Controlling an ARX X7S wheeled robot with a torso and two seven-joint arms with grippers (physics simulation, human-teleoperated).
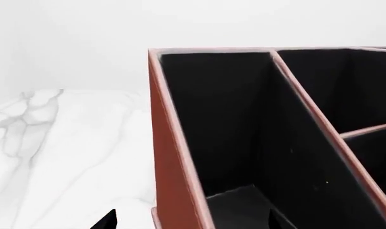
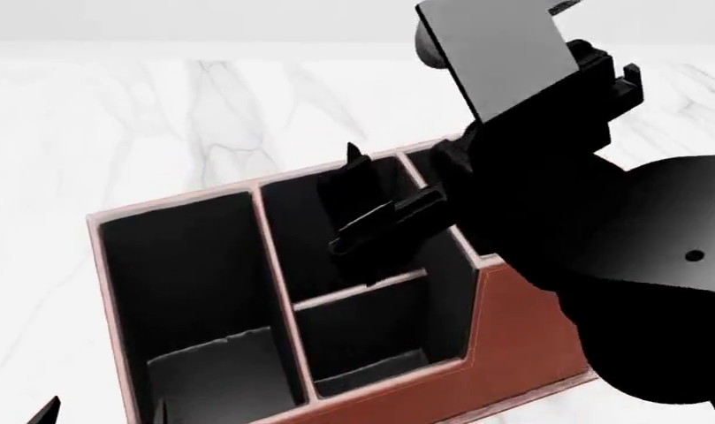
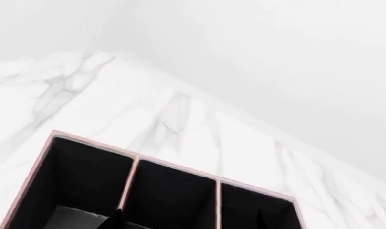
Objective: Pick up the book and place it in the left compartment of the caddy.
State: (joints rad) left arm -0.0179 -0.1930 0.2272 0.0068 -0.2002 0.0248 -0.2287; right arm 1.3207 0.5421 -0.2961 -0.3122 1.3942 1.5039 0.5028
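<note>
The reddish-brown caddy stands on the marble top, and its black-lined sections show in all three views. The long left compartment shows a dark grey flat surface low at its near end; I cannot tell whether that is the book or the floor. No book shows clearly anywhere. My left gripper is open and empty, with its tips on either side of the caddy's left wall. My right gripper is open and empty above the caddy's middle rear section.
The white marble tabletop runs to the left of the caddy and behind it, up to a plain white wall. My right arm is a large black mass over the caddy's right side and hides the right section.
</note>
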